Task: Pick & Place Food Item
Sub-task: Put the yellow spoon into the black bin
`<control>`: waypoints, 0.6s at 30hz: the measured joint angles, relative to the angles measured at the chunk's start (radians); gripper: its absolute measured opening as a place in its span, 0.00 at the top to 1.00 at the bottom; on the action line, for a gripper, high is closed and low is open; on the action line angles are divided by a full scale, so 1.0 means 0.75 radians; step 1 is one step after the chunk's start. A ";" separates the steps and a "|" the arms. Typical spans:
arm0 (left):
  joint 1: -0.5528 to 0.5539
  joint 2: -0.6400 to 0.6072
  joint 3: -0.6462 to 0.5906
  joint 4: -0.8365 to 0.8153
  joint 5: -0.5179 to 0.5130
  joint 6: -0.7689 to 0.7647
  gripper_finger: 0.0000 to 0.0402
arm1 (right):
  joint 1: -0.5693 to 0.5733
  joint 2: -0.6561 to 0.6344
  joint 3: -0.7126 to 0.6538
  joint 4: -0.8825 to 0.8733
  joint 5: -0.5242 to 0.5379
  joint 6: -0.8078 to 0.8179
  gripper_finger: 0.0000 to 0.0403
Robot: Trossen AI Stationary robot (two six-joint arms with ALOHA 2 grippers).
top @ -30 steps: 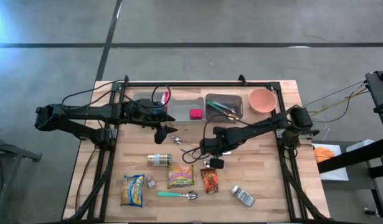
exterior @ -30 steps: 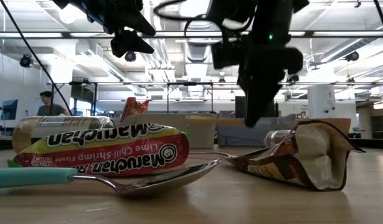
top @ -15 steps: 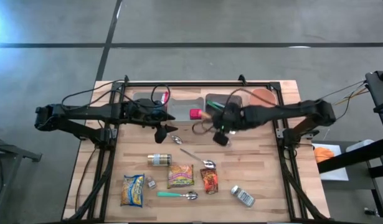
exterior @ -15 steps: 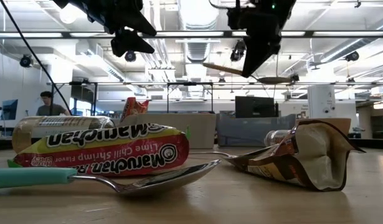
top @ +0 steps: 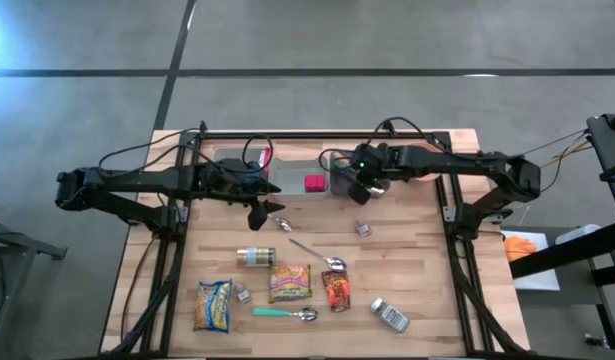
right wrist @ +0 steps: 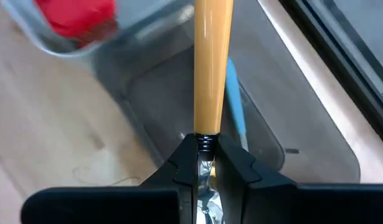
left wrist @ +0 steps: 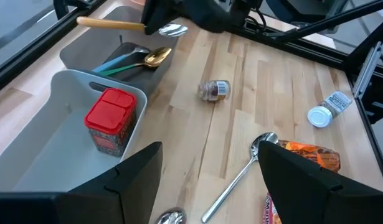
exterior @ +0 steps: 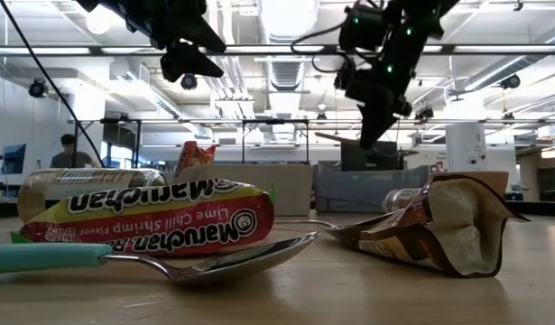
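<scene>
A wooden-handled spoon is pinched in the right gripper above the dark bin, which holds two utensils. One red container sits in the light bin. The left gripper hangs spread, empty. One packet reads "Maruchan".

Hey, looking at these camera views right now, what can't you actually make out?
- High view: the orange bowl seen earlier is partly hidden; the right arm lies over that corner.
- Right wrist view: the right gripper is shut on the wooden-handled spoon, whose bowl is cut off at the picture's bottom.
- Low view: the ramen packet hides the table behind it.
- High view: the small item is too small to identify.
</scene>
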 joint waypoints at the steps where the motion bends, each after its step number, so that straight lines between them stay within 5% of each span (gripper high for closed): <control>1: 0.000 0.000 0.000 0.000 0.000 0.001 0.33 | -0.020 0.000 -0.013 0.000 -0.009 -0.007 0.94; 18: 0.000 -0.001 0.001 -0.002 0.000 0.005 0.33 | -0.144 0.042 -0.147 0.197 -0.162 -0.007 0.94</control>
